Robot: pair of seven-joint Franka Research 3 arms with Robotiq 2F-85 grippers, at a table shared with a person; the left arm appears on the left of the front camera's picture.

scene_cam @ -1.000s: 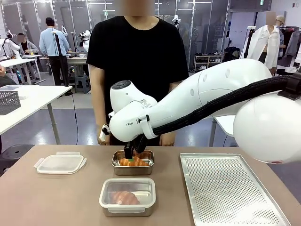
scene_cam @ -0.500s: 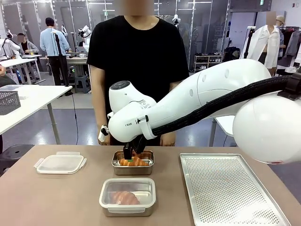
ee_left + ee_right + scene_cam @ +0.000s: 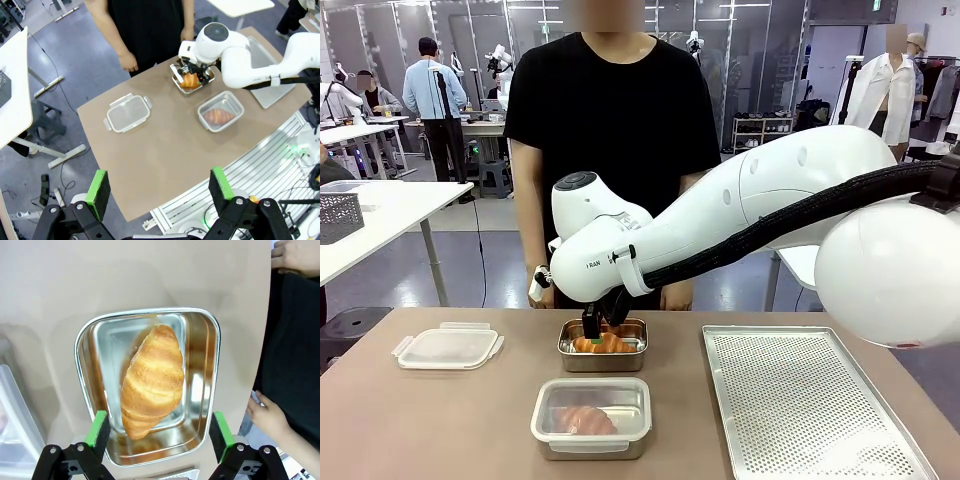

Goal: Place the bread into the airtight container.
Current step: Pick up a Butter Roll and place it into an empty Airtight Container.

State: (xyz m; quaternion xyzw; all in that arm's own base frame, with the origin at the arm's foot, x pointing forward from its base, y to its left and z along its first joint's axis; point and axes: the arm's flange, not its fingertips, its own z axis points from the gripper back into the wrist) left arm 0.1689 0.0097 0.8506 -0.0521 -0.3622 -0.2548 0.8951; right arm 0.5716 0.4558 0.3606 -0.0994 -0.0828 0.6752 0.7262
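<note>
The right gripper [image 3: 156, 432] hangs with jaws spread wide over the metal tin [image 3: 202, 390] near the tabletop's [image 3: 440, 420] far edge, gripping nothing; a croissant [image 3: 152, 380] lies inside. From the front, the arm hides only a small part of that tin. The left gripper [image 3: 159, 189] is open and empty, high above the near edge. A second croissant [image 3: 585, 420] sits in the clear container [image 3: 591, 417], blurred behind its wall.

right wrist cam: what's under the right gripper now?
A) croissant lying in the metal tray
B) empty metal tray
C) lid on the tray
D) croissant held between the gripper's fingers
A. The right gripper hangs open above the metal tray, and the croissant lies inside it, diagonal, with neither finger touching it.
</note>
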